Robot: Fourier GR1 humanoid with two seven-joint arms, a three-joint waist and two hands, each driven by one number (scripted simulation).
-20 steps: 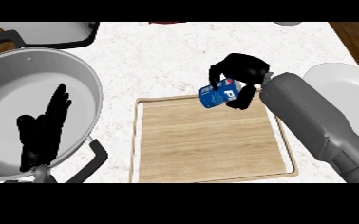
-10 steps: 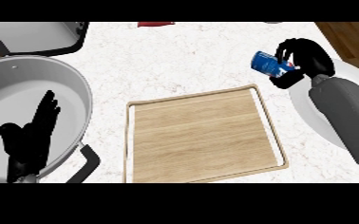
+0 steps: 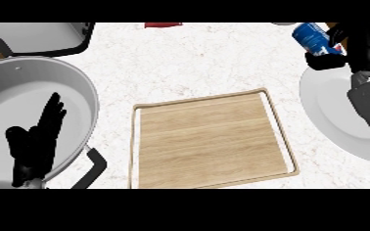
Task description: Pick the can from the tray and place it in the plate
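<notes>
At the far right of the counter (image 3: 188, 63), the right hand (image 3: 329, 60) has its black fingers curled around the can (image 3: 311, 35), gripping it by its lower part, with the can tilted so that its top leans to the far left. The can is blue with white and red patches on its label; no brand or writing on it can be read. It shows just beyond the far rim of the white plate (image 3: 329, 122), which lies at the right edge of the scene, partly cut off, with the grey right forearm crossing over it. Whether the can is above the plate or above the counter beside it cannot be told from this view. The can is well apart from the wooden tray (image 3: 213, 142), which sits in the middle near part of the counter, a pale board with a raised rim, just left of the plate without touching it. On the left, a large grey pot (image 3: 80, 85) has a black handle (image 3: 92, 169) sticking out at its near right side. The left hand (image 3: 36, 144) rests open over this pot at the near left, fingers straight and pointing away. A second grey pot (image 3: 43, 39) stands at the far left corner, and a small red thing (image 3: 162, 25) shows at the far edge.
</notes>
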